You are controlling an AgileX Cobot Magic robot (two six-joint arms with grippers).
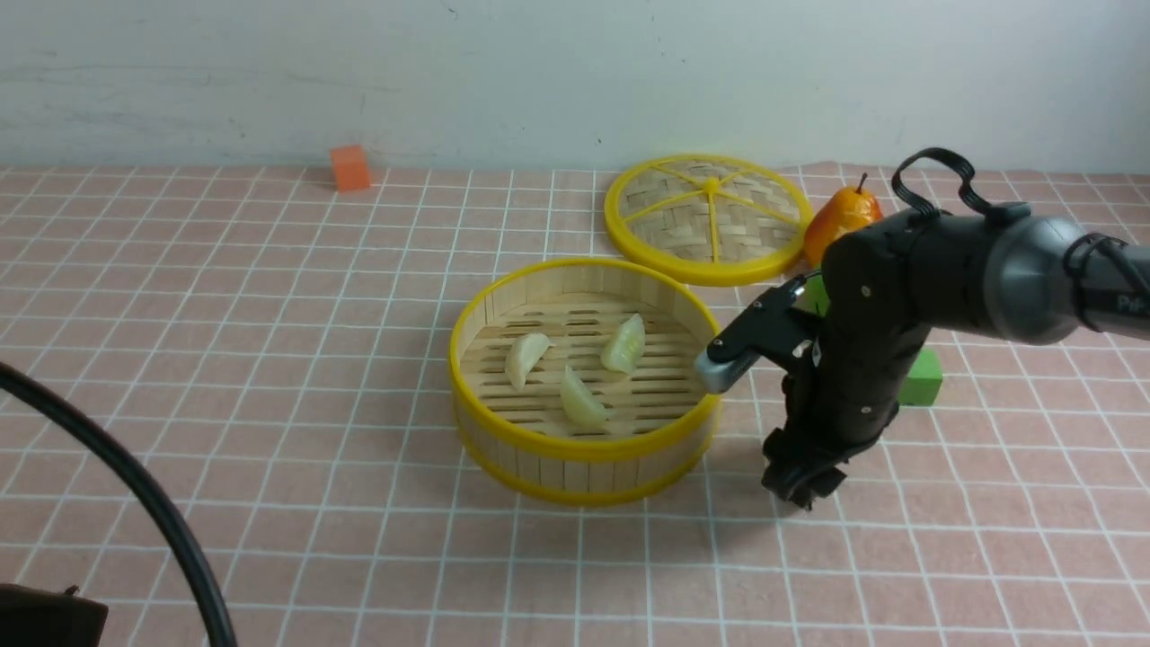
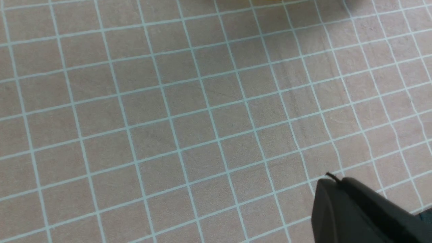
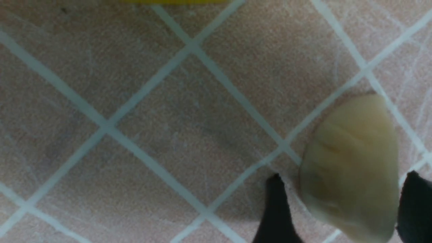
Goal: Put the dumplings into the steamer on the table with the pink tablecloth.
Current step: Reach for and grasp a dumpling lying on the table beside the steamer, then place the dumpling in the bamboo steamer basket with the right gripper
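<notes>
The steamer [image 1: 584, 447] stands mid-table on the pink tablecloth [image 1: 269, 359] and holds three dumplings [image 1: 526, 358] [image 1: 623, 344] [image 1: 581, 398]. Just right of it, my right gripper [image 1: 802, 490] points down at the cloth. In the right wrist view a fourth dumpling [image 3: 351, 162] lies on the cloth between that gripper's [image 3: 344, 175] two dark fingers; the jaws stand open round it, with a thin gap on one side. A strip of the steamer's yellow rim [image 3: 175, 1] shows beyond. My left gripper [image 2: 332, 180] hangs shut and empty over bare cloth.
The flat woven lid [image 1: 705, 216] lies behind the steamer, with an orange pear [image 1: 840, 216] to its right. A green cube [image 1: 921, 377] sits behind my right arm. An orange cube [image 1: 349, 167] stands by the back wall. A black cable [image 1: 135, 485] crosses the near left corner.
</notes>
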